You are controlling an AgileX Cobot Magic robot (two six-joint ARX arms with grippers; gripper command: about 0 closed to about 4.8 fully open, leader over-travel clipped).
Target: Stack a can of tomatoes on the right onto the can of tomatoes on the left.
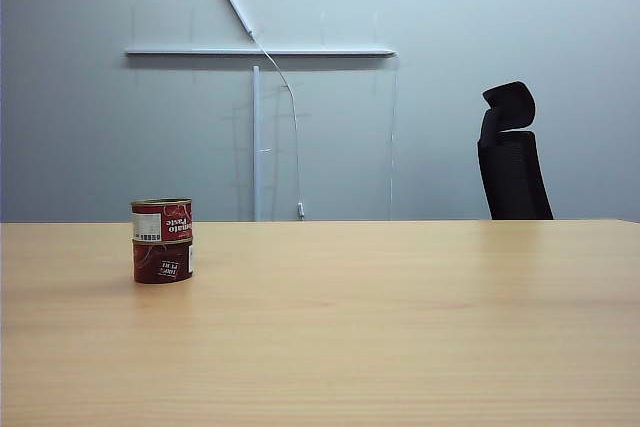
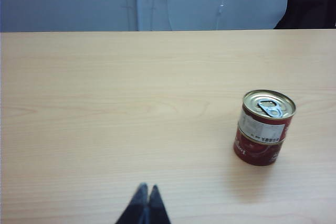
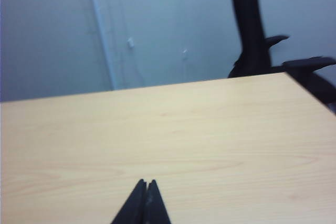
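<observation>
**Cans stacked, both end effectors shut and empty**

Top can [image 1: 161,220] seated square on bottom can [image 1: 162,260], rims aligned, stack upright on the worktop [image 1: 400,327] at about 9 o'clock in the exterior view. Pull-tab lid [image 2: 269,104] facing up in the left wrist view. Task judged complete.

Handling, as a judgement: rigid steel walls, fairly heavy for the size if full, smooth printed label likely a little slippery. Best gripped across the side wall at mid-height, clear of the rim; a sideways knock could slide the top can off.

Left end effector [image 2: 146,191] closed tip to tip, holding nothing, low over the bare worktop, stack near at about 2 o'clock, apart from it. Right end effector [image 3: 146,185] likewise pinched shut and empty, aimed over bare worktop toward a black chair [image 3: 252,30] at 1 o'clock. Neither arm visible in the exterior view.
</observation>
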